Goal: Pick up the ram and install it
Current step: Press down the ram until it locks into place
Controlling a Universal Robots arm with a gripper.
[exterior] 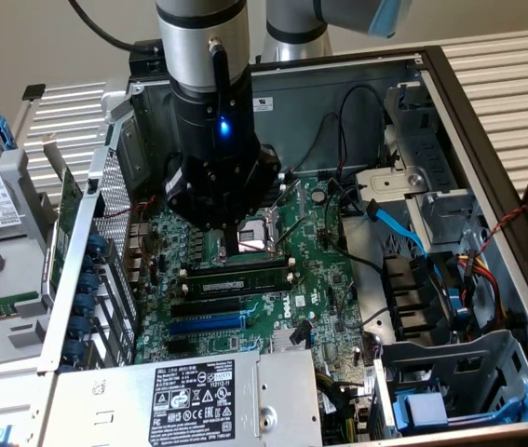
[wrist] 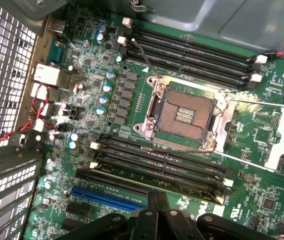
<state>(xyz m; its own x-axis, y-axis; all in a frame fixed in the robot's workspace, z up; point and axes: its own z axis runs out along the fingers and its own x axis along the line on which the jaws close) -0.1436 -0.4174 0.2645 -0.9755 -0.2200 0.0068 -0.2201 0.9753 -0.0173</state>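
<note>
Presently the gripper (exterior: 234,244) hangs inside the open computer case (exterior: 473,140), low over the green motherboard (exterior: 324,279), its fingers clenched together with nothing between them. In the wrist view the gripper (wrist: 158,210) shows as dark fingers pressed together just above the near bank of memory sockets. The ram (exterior: 236,277) lies seated lengthwise in one of the black sockets directly beneath the fingertips, a long dark green stick standing higher than its neighbours; in the wrist view the ram (wrist: 157,178) occupies the socket nearest the blue slot (wrist: 109,199). Whether the fingertips touch its top edge cannot be told. Beyond the sockets sits the uncovered processor socket (wrist: 182,115) with its metal frame, and past that a second bank of black sockets (wrist: 192,55). A silver power supply (exterior: 180,396) with a printed label occupies the near corner of the case in the exterior view.
</note>
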